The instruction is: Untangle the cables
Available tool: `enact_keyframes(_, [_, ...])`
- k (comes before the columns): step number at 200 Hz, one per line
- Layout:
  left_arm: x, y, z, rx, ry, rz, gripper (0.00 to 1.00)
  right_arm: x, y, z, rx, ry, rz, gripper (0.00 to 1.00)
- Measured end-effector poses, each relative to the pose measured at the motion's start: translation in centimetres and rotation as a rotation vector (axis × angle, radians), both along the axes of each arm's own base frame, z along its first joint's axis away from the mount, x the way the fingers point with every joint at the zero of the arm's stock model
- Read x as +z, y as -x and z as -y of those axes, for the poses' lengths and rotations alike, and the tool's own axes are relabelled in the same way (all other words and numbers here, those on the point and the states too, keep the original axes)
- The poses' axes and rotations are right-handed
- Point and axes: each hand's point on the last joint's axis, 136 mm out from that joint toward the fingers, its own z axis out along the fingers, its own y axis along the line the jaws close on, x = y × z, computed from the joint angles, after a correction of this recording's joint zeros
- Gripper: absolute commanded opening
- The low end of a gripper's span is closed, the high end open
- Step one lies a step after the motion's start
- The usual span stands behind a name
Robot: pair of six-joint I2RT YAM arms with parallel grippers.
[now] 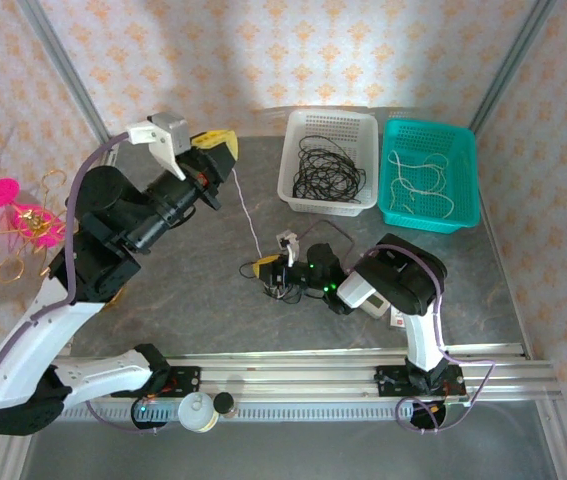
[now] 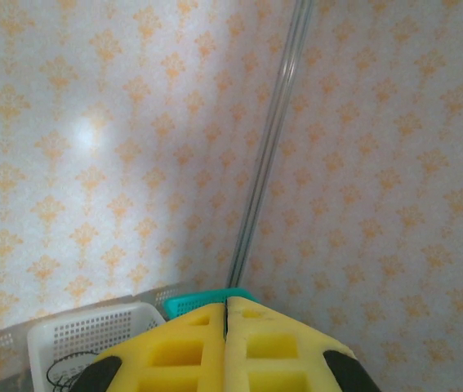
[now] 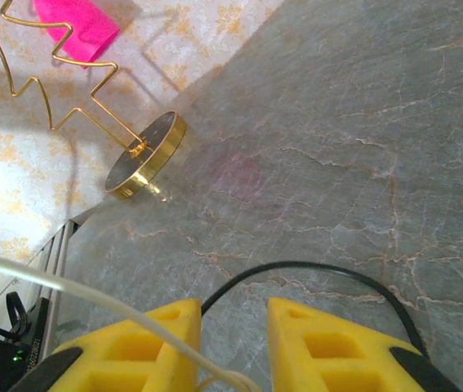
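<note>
My left gripper is raised at the back left, its yellow fingers pressed shut. A thin white cable hangs from it down to the table beside my right gripper. That gripper is low over the grey table and open. A black cable curves on the table just ahead of its gap, and the white cable crosses over its left finger. Several black cables lie in the white basket, and white ones in the teal basket.
A pink and gold wire stand is against the left wall; its round gold base rests on the table ahead of the right gripper. An aluminium rail runs along the near edge. Both baskets stand at the back right.
</note>
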Motion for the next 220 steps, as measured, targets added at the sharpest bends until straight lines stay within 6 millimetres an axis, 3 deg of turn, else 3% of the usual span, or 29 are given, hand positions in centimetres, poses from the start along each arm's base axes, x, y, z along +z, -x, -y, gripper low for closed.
enact_keyframes(63, [0.7, -0.5, 0.5, 0.004, -0.027, 0.004, 0.00, -1.1, 0.0, 0.0, 0.000, 0.012, -0.012, 0.27])
enact_keyframes(135, [2.0, -0.2, 0.2, 0.009, -0.054, 0.016, 0.00, -0.8, -0.1, -0.1, 0.000, -0.007, 0.007, 0.27])
enact_keyframes(220, [5.5, 0.3, -0.2, 0.025, -0.094, 0.078, 0.00, 0.3, -0.1, -0.6, 0.007, -0.047, 0.046, 0.29])
